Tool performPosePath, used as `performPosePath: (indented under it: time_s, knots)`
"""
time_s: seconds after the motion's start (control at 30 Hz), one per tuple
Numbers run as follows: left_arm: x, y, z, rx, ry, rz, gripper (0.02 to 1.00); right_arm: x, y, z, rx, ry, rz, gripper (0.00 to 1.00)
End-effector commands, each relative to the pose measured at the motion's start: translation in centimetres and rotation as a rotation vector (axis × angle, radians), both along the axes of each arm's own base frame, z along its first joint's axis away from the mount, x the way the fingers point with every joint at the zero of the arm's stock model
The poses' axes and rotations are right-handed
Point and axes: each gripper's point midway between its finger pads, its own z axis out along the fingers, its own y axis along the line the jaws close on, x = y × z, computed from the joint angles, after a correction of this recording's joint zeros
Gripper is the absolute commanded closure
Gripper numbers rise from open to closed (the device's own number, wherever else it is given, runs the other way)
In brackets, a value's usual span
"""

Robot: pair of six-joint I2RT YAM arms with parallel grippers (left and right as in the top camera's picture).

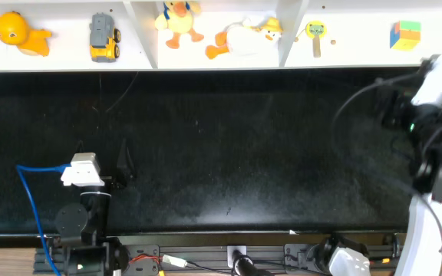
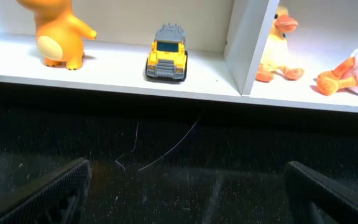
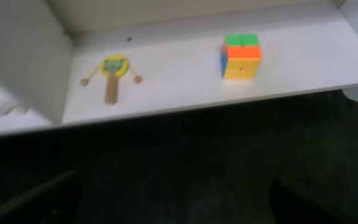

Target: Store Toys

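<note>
Toys stand in a white shelf (image 1: 221,63) along the table's far edge: an orange figure (image 1: 21,32), a yellow and grey truck (image 1: 103,37), a yellow plush duck (image 1: 179,19), a white plush duck (image 1: 244,38) on its side, a small rattle drum (image 1: 315,34) and a colour cube (image 1: 405,34). My left gripper (image 2: 185,199) is open and empty, low over the black mat and facing the truck (image 2: 166,53). My right gripper (image 3: 173,208) is open and empty too, in front of the compartment with the rattle drum (image 3: 112,78) and the cube (image 3: 241,56).
A black mat (image 1: 229,146) covers the table between the arms and the shelf. White dividers (image 2: 247,43) split the shelf into compartments. The right arm (image 1: 436,100) is raised at the far right. A blue cable (image 1: 33,192) loops by the left arm's base.
</note>
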Motion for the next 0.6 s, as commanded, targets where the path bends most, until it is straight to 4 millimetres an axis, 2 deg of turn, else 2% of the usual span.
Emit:
performPosePath:
  time_s: [0.03, 0.17, 0.27, 0.6]
  knots:
    - [0.0, 0.1, 0.1, -0.009, -0.008, 0.008, 0.023, -2.1, 1.3, 0.6, -0.023, 0.001, 0.044, 0.007]
    - [0.0, 0.1, 0.1, -0.009, -0.008, 0.008, 0.020, -3.8, 2.0, -0.7, 0.015, 0.077, 0.037, 0.007]
    - [0.0, 0.1, 0.1, -0.010, -0.008, 0.008, 0.020, -4.2, 2.1, -1.5, 0.029, 0.117, 0.035, 0.007]
    - [0.0, 0.1, 0.1, -0.009, -0.008, 0.008, 0.023, -3.6, 1.9, -3.0, 0.053, 0.176, 0.036, 0.007]
